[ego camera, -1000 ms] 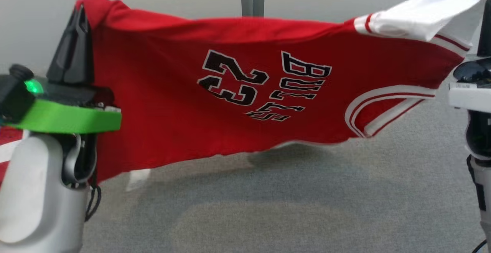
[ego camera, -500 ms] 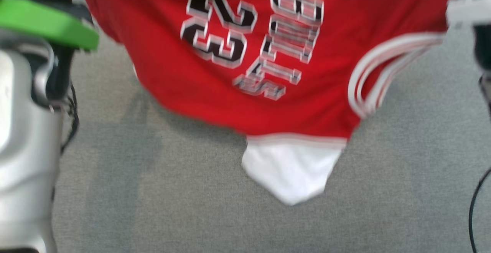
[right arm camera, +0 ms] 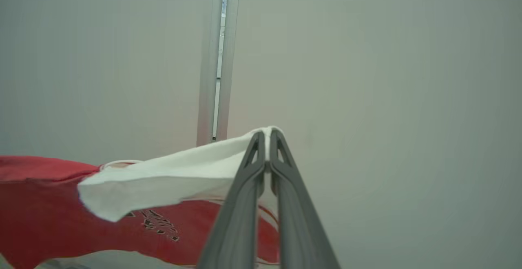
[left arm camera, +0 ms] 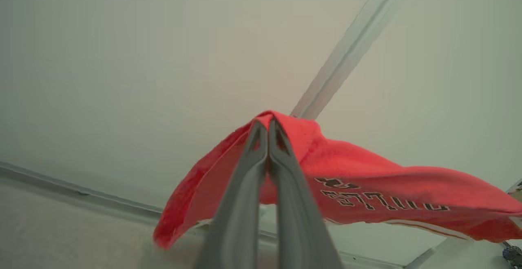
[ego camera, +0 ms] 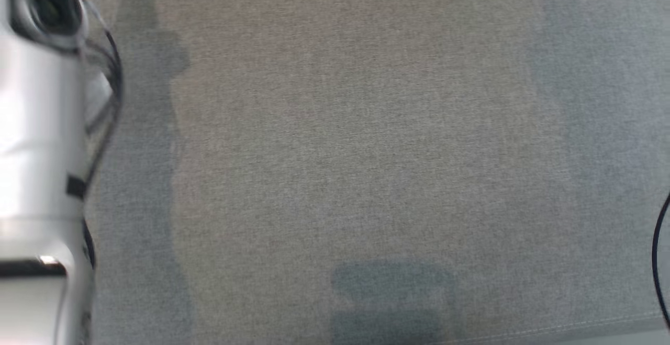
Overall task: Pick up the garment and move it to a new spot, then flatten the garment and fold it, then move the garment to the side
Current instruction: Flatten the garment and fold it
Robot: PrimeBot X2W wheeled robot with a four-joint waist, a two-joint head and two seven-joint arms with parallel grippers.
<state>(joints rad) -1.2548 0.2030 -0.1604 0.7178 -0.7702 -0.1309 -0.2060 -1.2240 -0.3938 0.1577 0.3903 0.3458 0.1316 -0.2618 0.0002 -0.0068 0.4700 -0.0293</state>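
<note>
My left gripper (left arm camera: 268, 124) is clamped on a red corner of the garment (left arm camera: 367, 187), and my right gripper (right arm camera: 267, 136) on a white edge. The garment hangs stretched between them, off the grey surface (ego camera: 366, 151). Pickup looks done; placing, flattening, folding and moving aside remain.

Grey woven surface (ego camera: 366, 151) with soft shadows, plain pale wall (right arm camera: 387, 77), vertical metal rail (right arm camera: 218, 56)

Grey fabric surface (ego camera: 366, 141), pale wall (right arm camera: 387, 77)

lettering (left arm camera: 383, 204) on the red garment (left arm camera: 408, 185) too distorted to read.
</note>
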